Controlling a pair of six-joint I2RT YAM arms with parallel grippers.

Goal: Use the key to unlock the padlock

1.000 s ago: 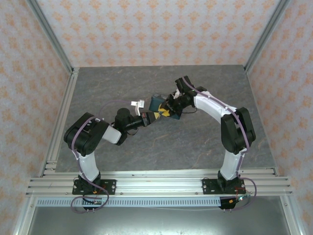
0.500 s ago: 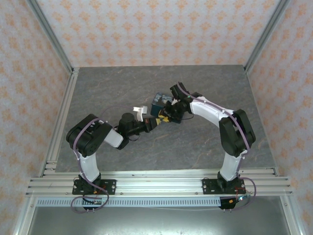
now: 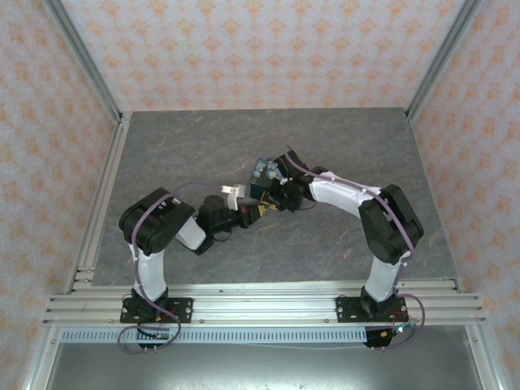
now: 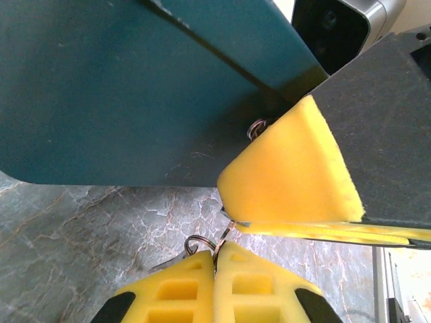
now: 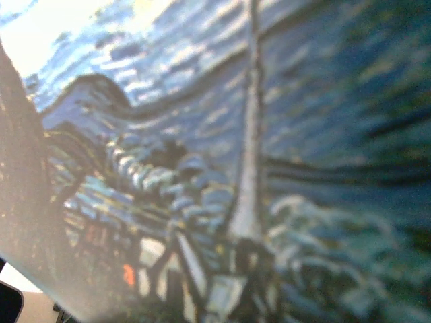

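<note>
Both tools have slid nearer the bases since a second ago, the tin tipping with them. Left tool [image 4: 215, 259] pinches the key [image 4: 226, 232] tight above the table [image 4: 87, 215]. The key's shaft runs toward 1 o'clock into the narrow seam of the right tool [image 4: 237, 214], whose pads seemingly clamp the hidden padlock. A metal loop [image 4: 256, 126] peeks out beside the tin [image 4: 101, 87] at 12.

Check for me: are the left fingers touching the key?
Touching. The left wrist view shows the yellow left fingers closed tip to tip, with the thin metal key pinched between them and its ring beside the tips.
</note>
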